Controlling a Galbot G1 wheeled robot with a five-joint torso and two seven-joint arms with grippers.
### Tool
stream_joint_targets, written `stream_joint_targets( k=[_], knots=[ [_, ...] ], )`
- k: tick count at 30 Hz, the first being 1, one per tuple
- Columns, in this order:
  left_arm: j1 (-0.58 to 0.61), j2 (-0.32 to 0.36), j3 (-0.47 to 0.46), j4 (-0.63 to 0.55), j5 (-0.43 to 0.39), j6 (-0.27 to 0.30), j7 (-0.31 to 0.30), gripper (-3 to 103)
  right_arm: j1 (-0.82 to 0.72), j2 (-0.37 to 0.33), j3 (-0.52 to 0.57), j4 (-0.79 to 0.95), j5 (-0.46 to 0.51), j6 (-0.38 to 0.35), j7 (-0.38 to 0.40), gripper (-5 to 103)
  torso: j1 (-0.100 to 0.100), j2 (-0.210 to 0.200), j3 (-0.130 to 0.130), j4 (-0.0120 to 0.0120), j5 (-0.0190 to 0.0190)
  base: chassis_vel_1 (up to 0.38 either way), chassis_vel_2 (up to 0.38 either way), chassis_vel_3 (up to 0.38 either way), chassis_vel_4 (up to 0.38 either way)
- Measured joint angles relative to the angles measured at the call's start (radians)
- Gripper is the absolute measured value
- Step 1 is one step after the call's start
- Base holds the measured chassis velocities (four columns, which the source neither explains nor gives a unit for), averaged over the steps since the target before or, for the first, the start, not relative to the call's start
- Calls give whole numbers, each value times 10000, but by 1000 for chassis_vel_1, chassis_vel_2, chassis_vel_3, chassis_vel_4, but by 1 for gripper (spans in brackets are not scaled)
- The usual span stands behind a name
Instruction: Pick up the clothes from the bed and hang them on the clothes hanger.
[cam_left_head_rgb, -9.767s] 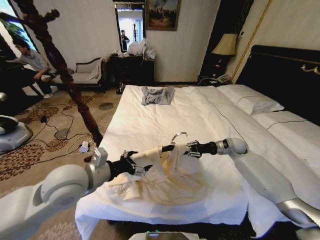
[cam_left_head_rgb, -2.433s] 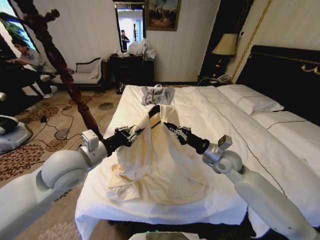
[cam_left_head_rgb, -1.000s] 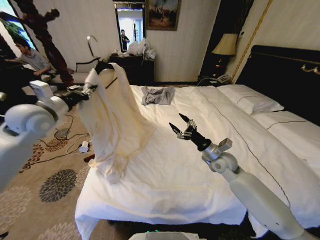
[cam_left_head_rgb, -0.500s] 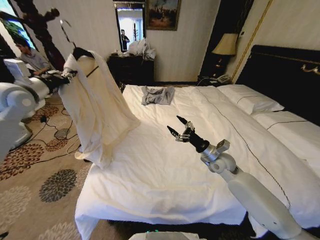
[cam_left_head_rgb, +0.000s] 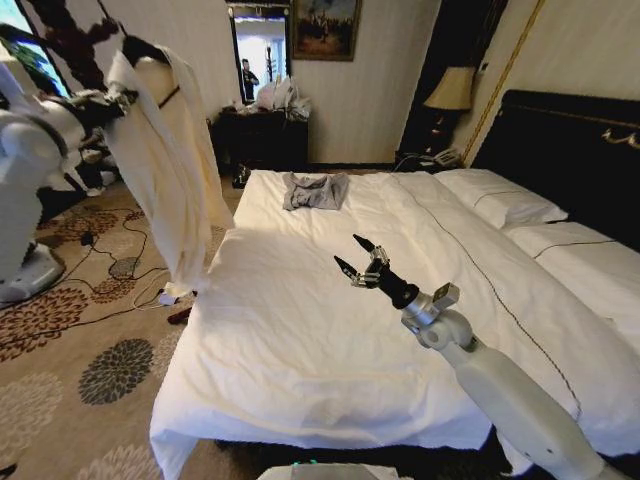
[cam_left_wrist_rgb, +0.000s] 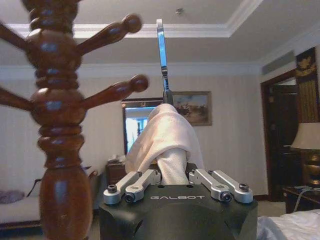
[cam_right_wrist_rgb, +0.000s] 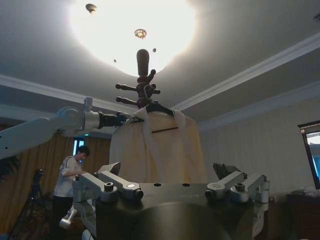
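Holding clothes (cam_left_head_rgb: 165, 150) on hanger (cam_right_wrist_rgb: 159, 107) high beside coat stand (cam_left_wrist_rgb: 55, 125), clear of bed (cam_left_head_rgb: 330, 330), left tool (cam_left_wrist_rgb: 175, 182) clenched on cloth so hook (cam_left_wrist_rgb: 161, 55) reaches stand's peg. Right tool (cam_left_head_rgb: 358, 264) released, idle over bed.

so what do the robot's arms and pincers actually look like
Both arms have smooth, rounded white shells narrowing to silver joint rings and a slim black wrist. The right pincer has thin black-and-silver fingers. In the left wrist view, the left pincer sits on a matte black housing marked GALBOT in pale letters, with silver metal finger links fixed by dark round bolts. I see no loose cables.
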Motion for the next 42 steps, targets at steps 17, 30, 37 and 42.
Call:
stream_joint_targets(
  k=[17,30,37,42],
  knots=[
    [23,-264,-71,1274,476,-306,354,19,-36,43,-51,-226,-102,157,-122,100,-2,1,0,3,-1,0,0,0,0],
    [-210,-764,154,2042,809,-448,613,19,-191,37,29,-289,-154,263,-157,100,-3,1,-1,1,1,0,0,0,0],
    [-132,-892,189,2067,875,-451,649,19,-312,1,137,-288,-191,360,-167,100,-3,1,-1,2,2,0,0,0,0],
    [250,-779,-38,1671,889,-476,607,19,-307,-5,151,-285,-191,372,-168,100,-2,1,-1,3,1,0,0,0,0]
  ],
)
